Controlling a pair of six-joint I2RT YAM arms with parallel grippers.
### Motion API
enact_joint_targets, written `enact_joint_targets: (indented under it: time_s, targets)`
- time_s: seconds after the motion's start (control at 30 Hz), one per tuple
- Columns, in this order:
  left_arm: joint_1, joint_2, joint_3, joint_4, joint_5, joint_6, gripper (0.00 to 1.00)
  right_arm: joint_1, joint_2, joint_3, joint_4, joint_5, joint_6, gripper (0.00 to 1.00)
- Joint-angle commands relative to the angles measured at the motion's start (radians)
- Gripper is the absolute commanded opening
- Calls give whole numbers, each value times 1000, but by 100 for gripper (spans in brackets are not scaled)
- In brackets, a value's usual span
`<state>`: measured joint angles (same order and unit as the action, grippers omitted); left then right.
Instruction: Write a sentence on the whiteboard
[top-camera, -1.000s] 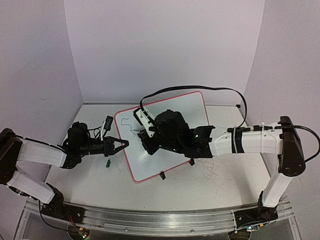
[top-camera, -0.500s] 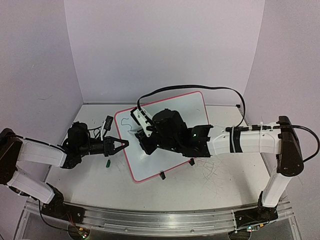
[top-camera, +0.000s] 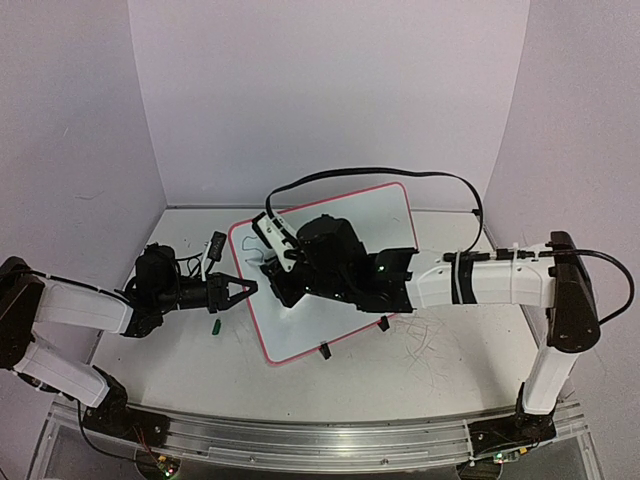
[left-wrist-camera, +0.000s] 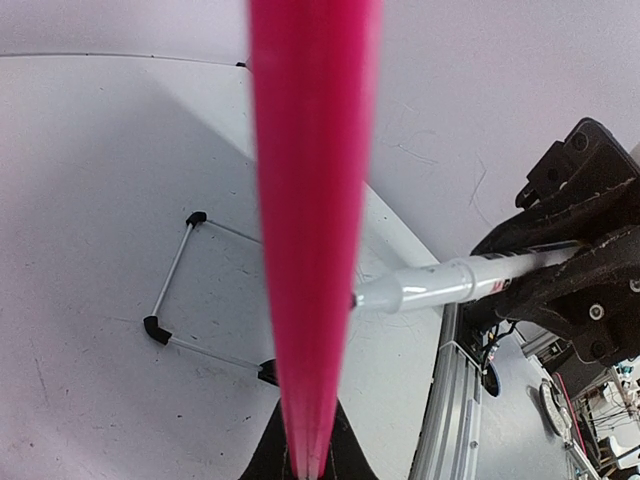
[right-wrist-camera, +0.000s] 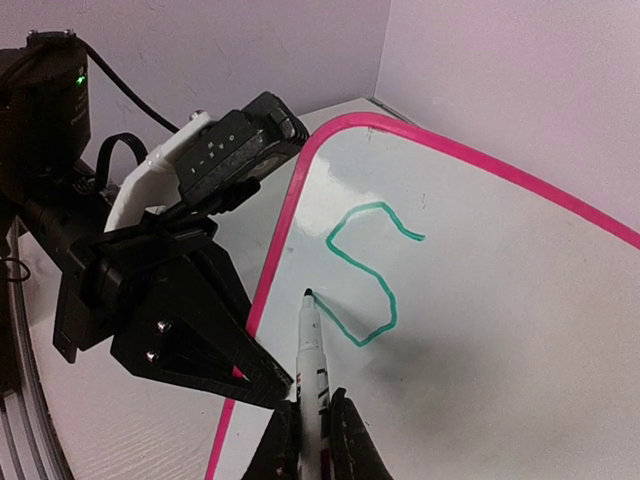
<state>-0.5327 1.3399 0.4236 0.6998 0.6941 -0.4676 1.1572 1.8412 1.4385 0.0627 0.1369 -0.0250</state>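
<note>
The whiteboard (top-camera: 345, 225) lies tilted on the table, glossy white with a red-pink rim. My left gripper (top-camera: 247, 288) is shut on its left rim (left-wrist-camera: 312, 250), which runs up the middle of the left wrist view. My right gripper (right-wrist-camera: 316, 408) is shut on a white marker (right-wrist-camera: 312, 350). The marker's tip touches the board near the left rim, at the lower end of a green S-shaped stroke (right-wrist-camera: 365, 270). That stroke is all of the sentence that shows. From above, my right gripper (top-camera: 274, 268) hovers over the board's upper left corner.
A green marker cap (top-camera: 214, 327) lies on the table left of the board. A small black object (top-camera: 216, 243) sits behind my right arm. Two black clip feet (top-camera: 324, 351) stick out from the board's near edge. A black cable (top-camera: 400, 176) arcs over the board.
My right arm has shifted left over the board with the marker, lengthening the green stroke. The left arm and the board have stayed still.
</note>
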Motion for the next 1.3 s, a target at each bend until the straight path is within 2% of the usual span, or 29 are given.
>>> enact_joint_targets:
  time_s: [0.0,0.2,0.47,1.27]
  targets:
    - [-6,-21,40,13,-17,57,0,-6,-131,-74,62,-2,6,0]
    - [-6,-23,41,10,-17,64,0,-62,-150,-112,63,-14,17,0]
    - [-6,-25,43,5,-15,62,0,-64,-90,-44,62,18,-2,0]
    - [-6,-19,43,1,-16,72,0,-64,-49,5,69,42,-20,0]
